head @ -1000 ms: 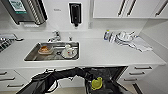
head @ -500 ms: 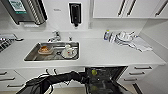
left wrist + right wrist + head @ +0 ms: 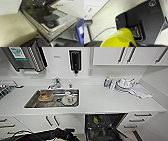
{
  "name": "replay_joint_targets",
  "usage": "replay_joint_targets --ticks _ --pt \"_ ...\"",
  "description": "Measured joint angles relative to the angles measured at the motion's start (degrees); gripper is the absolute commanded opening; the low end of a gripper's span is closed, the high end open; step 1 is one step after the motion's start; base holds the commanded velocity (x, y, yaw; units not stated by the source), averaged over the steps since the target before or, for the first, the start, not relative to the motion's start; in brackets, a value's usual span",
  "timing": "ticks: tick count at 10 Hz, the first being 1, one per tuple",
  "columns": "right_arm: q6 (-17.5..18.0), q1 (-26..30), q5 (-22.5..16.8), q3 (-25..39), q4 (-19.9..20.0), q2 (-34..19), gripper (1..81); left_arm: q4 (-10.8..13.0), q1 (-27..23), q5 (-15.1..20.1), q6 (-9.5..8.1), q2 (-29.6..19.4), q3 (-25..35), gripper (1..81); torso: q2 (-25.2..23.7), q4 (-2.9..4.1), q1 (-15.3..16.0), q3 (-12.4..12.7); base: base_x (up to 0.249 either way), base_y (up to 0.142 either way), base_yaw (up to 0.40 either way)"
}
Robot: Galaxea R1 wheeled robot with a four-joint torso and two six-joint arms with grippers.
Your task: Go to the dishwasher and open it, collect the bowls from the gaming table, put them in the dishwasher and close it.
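We face a white counter [image 3: 100, 100] that runs across the head view, its front edge just above the cabinet fronts. On the left of it the steel sink [image 3: 32, 103] holds a brownish bowl [image 3: 45, 96] and a white plate with a cup [image 3: 69, 99]. Right of the sink's span, below the counter edge, the dishwasher [image 3: 103, 125] stands open, its dark cavity between a white cabinet door [image 3: 51, 122] and a stack of drawers [image 3: 140, 119]; something yellow-green shows inside. Further right on the counter lie a small bottle [image 3: 107, 81] and white dishes on a cloth [image 3: 125, 84].

In the left wrist view the dishwasher's door [image 3: 52, 30] lies lowered, steel-edged with a dark inner face carrying a detergent compartment, over bare beige floor [image 3: 12, 31] beside it. We cannot tell how the left claw stands.

In the right wrist view a yellow-green bowl [image 3: 120, 38] sits close against the camera, seemingly held, though we cannot tell the right claw's fingers; a dark panel and white cabinet fronts lie beyond.
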Motion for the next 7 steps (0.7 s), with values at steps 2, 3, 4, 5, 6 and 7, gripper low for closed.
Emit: replay_joint_targets --ticks 2,3,4,5,6,7 --pt "0.13 1.83 1.19 7.31 0.04 -7.72 1.0 1.71 7.75 -2.78 1.56 -5.02 3.3 81.1 0.0 0.0 0.0 0.0 0.0 0.0 0.0" --pt "0.13 2.4 2.18 10.48 0.06 -10.81 1.0 2.61 12.61 -4.57 2.52 -6.49 4.33 81.1 0.0 0.0 0.0 0.0 0.0 0.0 0.0" --pt "0.22 3.54 3.17 13.59 0.06 -12.82 1.0 3.52 17.14 -6.72 2.8 -7.86 4.67 81.1 0.0 0.0 0.0 0.0 0.0 0.0 0.0" --pt "0.72 6.38 3.84 16.71 0.3 -14.69 1.0 4.74 21.61 -9.36 2.97 -9.12 4.66 81.1 0.0 0.0 0.0 0.0 0.0 0.0 0.0" --pt "1.07 9.92 4.78 18.55 1.05 -16.13 1.0 5.79 26.05 -12.45 3.5 -9.84 4.52 81.1 0.0 0.0 0.0 0.0 0.0 0.0 0.0" --pt "1.27 13.35 5.44 20.05 2.33 -17.58 1.0 6.89 30.71 -15.71 4.05 -9.92 3.95 81.1 0.0 0.0 0.0 0.0 0.0 0.0 0.0"
